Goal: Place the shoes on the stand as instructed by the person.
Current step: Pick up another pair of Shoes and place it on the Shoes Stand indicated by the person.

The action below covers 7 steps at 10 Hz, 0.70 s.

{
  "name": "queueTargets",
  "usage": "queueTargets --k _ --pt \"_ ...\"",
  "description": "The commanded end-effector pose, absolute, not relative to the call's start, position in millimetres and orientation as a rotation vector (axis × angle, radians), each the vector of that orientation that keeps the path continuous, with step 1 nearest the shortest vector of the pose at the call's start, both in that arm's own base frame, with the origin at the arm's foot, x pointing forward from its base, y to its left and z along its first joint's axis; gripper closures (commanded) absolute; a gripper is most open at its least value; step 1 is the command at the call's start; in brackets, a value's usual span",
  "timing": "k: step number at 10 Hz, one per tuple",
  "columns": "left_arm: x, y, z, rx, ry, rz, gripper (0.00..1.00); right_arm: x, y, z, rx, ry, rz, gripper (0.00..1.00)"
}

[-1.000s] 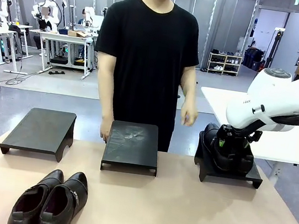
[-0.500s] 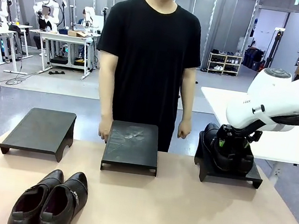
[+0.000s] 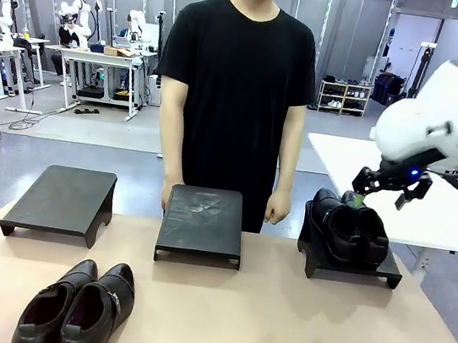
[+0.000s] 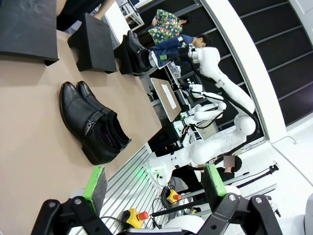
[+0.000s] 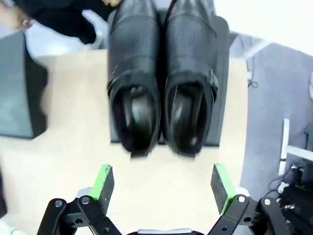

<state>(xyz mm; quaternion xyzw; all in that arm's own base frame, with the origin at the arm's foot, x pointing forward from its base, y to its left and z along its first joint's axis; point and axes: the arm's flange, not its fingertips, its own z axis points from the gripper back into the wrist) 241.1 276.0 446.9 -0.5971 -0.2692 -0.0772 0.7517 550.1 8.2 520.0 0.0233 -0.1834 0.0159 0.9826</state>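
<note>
Step in hand: You can treat the right-hand delivery as done. The pair left on the surface looks like your next job.
Right gripper: The right gripper (image 3: 382, 196) hangs just above the glossy black leather dress shoes (image 3: 347, 227), which sit side by side on the low black right stand (image 3: 385, 272). Its green-padded fingers are spread wide with nothing between them.
Left gripper: The left gripper (image 4: 155, 182) is also wide apart and empty, well away from any shoe.
Second pair: The glossy black strapped shoes with a small metal buckle (image 3: 77, 308) lie pressed together at the near left of the light brown surface (image 3: 291, 334), toes pointing toward the stands.
Free stands: The black left stand (image 3: 61, 197) and black middle stand (image 3: 203, 215) are both bare.
Person: The person in the black T-shirt (image 3: 234, 87) stands behind the middle stand with hands (image 3: 276, 205) hanging at the far edge, pointing at nothing. Wait for a clear sign before you choose a stand.
Approach: The left arm looks nearer. Come down over the heel openings and close on the two touching inner walls, so both shoes rise together.
Placement: Keep the soles level and set the pair squarely on the top, with no overhang.
Risk: Glossy leather may slip, so lift slowly.
</note>
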Motion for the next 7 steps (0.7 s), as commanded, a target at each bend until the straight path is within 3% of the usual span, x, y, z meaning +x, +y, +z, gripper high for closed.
queueTargets --k 1,7 --pt "240.3 276.8 448.0 -1.305 -0.593 -0.171 0.0 514.3 -23.5 526.9 0.184 -0.324 0.042 0.0" --pt "240.3 276.8 448.0 -1.305 -0.593 -0.171 0.0 370.0 -163.4 508.5 0.811 -0.25 0.085 0.0"
